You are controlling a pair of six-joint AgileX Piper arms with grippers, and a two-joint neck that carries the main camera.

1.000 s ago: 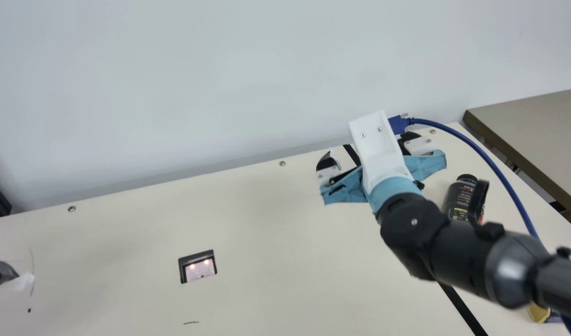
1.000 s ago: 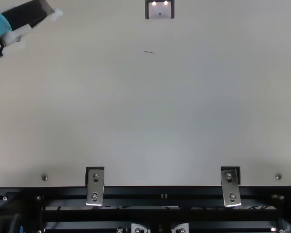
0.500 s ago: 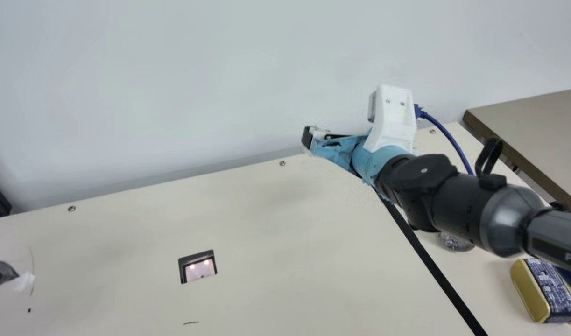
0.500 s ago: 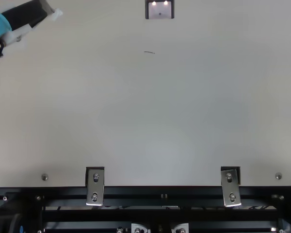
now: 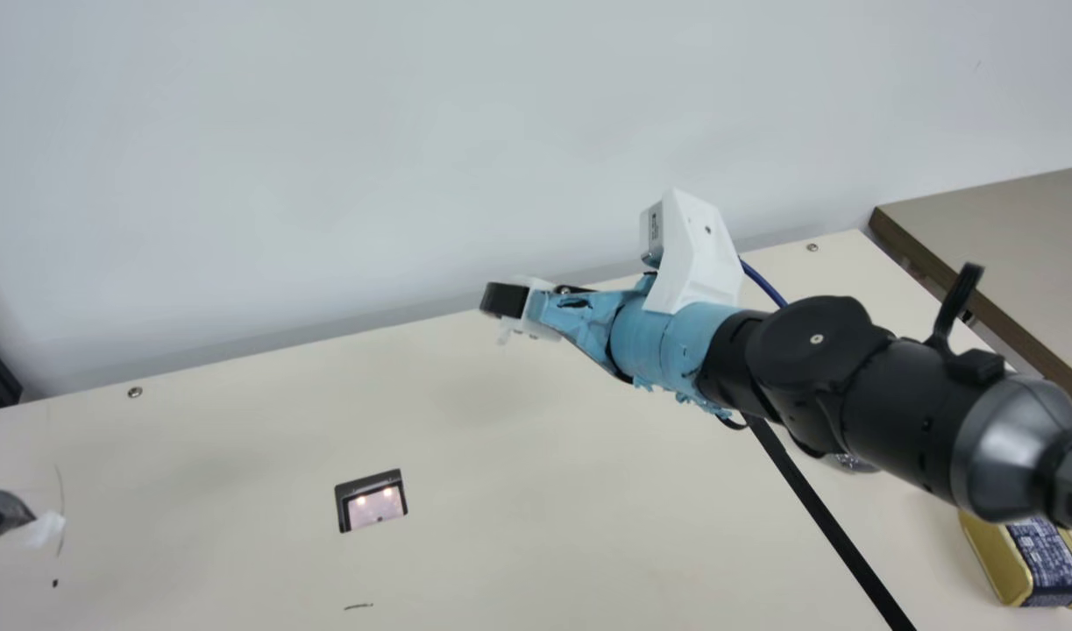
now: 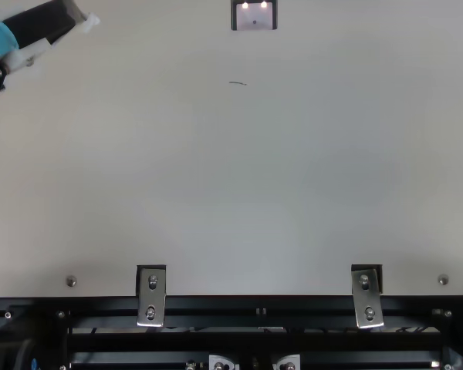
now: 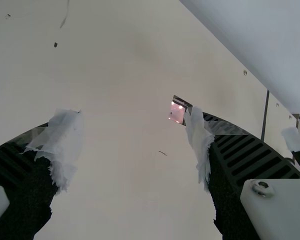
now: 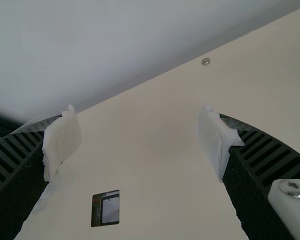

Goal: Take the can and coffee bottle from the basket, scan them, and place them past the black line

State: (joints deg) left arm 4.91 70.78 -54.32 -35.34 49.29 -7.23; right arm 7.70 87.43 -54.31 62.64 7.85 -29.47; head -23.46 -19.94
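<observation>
At the upper left of the top view is my left gripper (image 6: pixel 48 25); in the left wrist view the left gripper (image 7: pixel 135 132) stands open and holds nothing. In the main view my right gripper (image 5: pixel 506 302) is above the back of the table, left of the black line (image 5: pixel 829 513). Seen from its wrist, the right gripper (image 8: pixel 139 135) has its fingers wide apart with nothing between them. The yellow and dark blue can (image 5: pixel 1031 565) lies right of the line. Under my right forearm a small clear part of the bottle (image 5: pixel 854 464) shows; the rest is hidden.
The scanner (image 5: pixel 372 503) is set in the table, left of centre in the main view, with its lights on. A wall (image 5: pixel 325 158) rises behind the table's back edge. Another brownish table (image 5: pixel 1009 237) stands at the right.
My right gripper has swung left from over the black line and turned sideways. Its arm now covers most of the bottle and has uncovered more of the can. The left gripper has kept still.
</observation>
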